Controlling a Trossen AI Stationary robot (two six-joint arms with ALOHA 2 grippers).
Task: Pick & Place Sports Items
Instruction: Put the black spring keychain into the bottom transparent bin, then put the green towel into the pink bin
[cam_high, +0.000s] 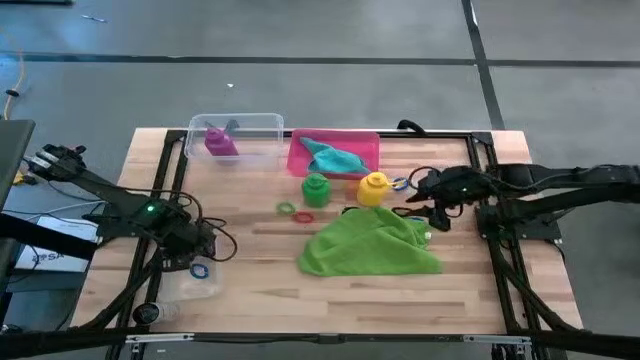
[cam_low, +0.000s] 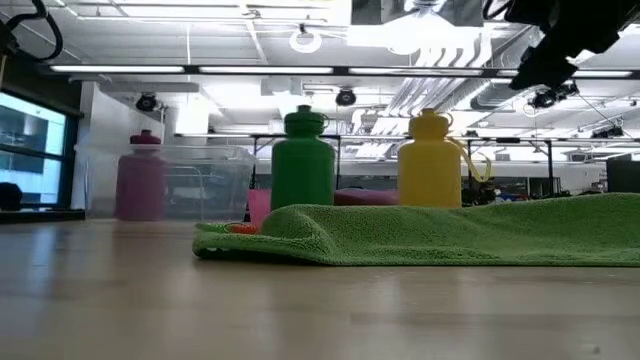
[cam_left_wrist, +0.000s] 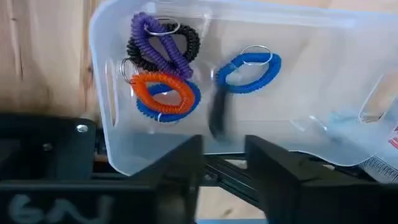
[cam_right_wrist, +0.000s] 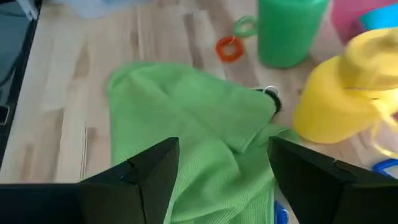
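My left gripper (cam_left_wrist: 224, 168) hangs open above a clear tub (cam_left_wrist: 106, 124) at the table's near left (cam_high: 185, 285). In the tub lie purple, black, orange and blue coil rings (cam_left_wrist: 163, 93) and a separate blue ring (cam_left_wrist: 249, 68). Beside that ring is a dark blurred streak (cam_left_wrist: 217, 115). My right gripper (cam_right_wrist: 224, 168) stands open above the large green cloth (cam_high: 368, 245), which lies flat on the table. The green bottle (cam_high: 316, 188) and yellow bottle (cam_high: 374, 187) stand upright behind the cloth. The purple bottle (cam_high: 220, 142) stands in the far tub (cam_high: 260, 122). A teal cloth (cam_high: 335, 157) lies in the pink tray (cam_high: 298, 165).
A green ring (cam_high: 288, 208) and a red ring (cam_high: 303, 216) lie on the wood left of the green cloth. More rings (cam_high: 400, 183) lie by the yellow bottle. Bare wood stretches along the table's near edge and between the two tubs.
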